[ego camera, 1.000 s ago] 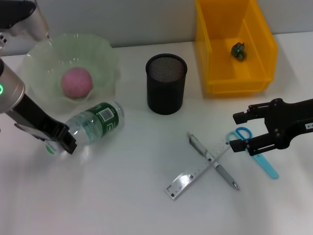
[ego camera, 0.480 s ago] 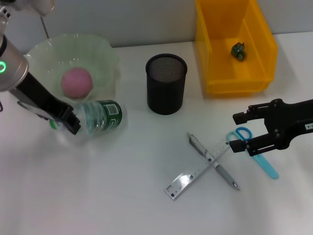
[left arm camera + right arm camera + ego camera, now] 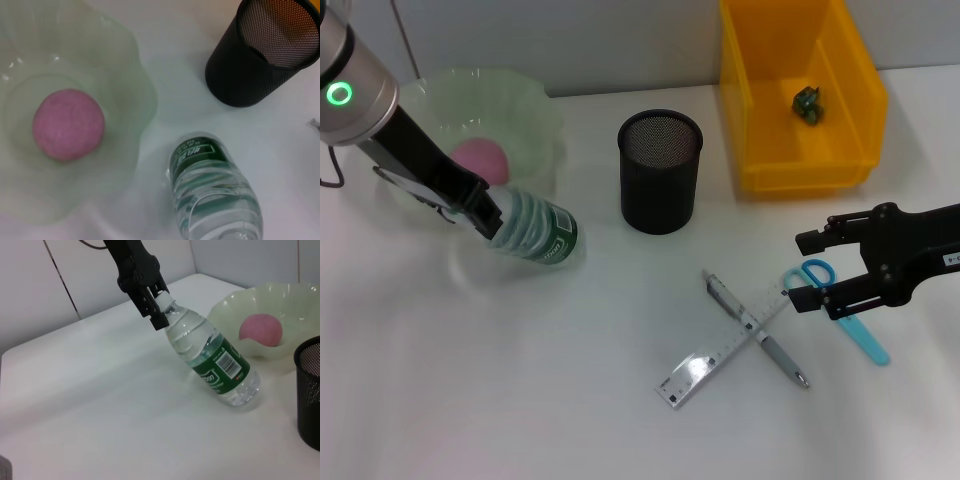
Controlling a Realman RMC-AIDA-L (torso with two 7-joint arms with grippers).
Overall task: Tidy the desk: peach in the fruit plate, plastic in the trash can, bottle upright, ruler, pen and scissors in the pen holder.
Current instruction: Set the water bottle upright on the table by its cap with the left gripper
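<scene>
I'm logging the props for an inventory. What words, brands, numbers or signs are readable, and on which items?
Bottle green label: barcode and white print, too blurred to read.
Ruler: graduation marks only, numbers too small to read.
Right gripper: small white tag at the frame edge, unreadable.
Nothing else carries text.

Open tabletop (image 3: 520, 400) before the tilted bottle (image 3: 532, 228), fruit plate (image 3: 535, 110) close behind, pen holder (image 3: 660, 170) beside.

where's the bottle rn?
Head view, robot's left: the bottle tilts on its base beside the fruit plate, its cap held by the left gripper.
</scene>
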